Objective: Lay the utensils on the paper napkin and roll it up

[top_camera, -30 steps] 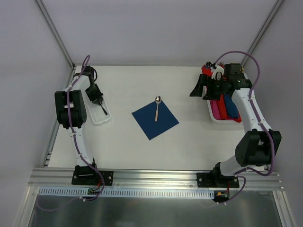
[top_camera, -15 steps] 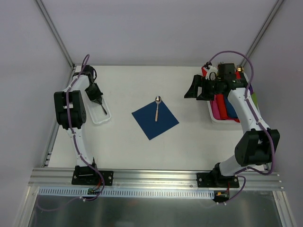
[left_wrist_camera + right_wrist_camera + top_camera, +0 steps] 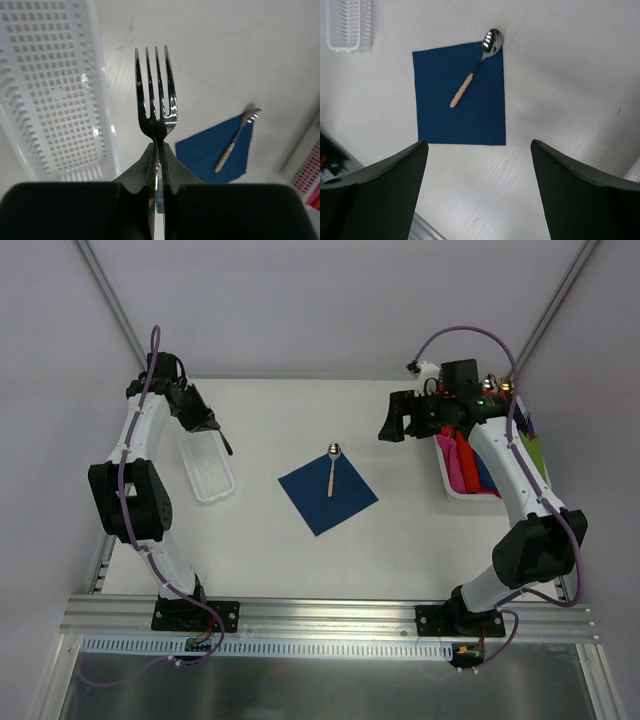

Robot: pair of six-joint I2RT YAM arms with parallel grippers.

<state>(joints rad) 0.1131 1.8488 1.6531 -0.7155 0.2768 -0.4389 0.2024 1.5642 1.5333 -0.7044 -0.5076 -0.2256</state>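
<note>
Now left jaws clamped on fork (image 3: 155, 95) neck, tines forward; right jaws wide, empty, to the right of spoon (image 3: 473, 73) on napkin (image 3: 470, 120).

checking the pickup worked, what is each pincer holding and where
Left pincer grips the fork at its neck, just below the tines. Right pincer is open, holding nothing.
</note>
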